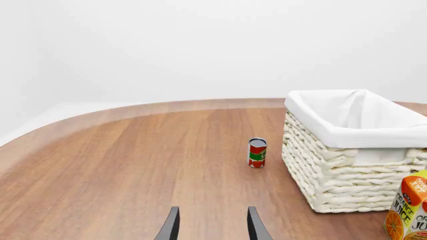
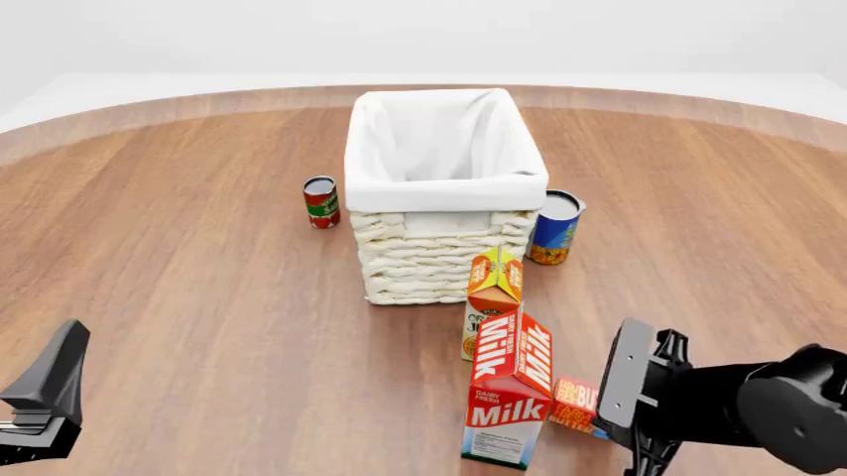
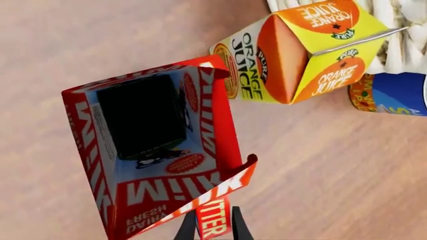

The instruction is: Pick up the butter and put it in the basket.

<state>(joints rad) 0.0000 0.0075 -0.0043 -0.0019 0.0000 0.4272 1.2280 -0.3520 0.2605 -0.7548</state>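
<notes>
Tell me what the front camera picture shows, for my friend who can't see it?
A big wicker basket stands mid-table, with a juice carton, a milk carton and the small butter box lined up in front of it. The right gripper is at the butter. A red can and a blue can flank the basket.

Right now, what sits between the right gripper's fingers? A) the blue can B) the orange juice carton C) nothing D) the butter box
D: in the right wrist view the butter stands between the two fingers of the right gripper, hard against the milk carton; the front view shows the butter right by that gripper.
</notes>
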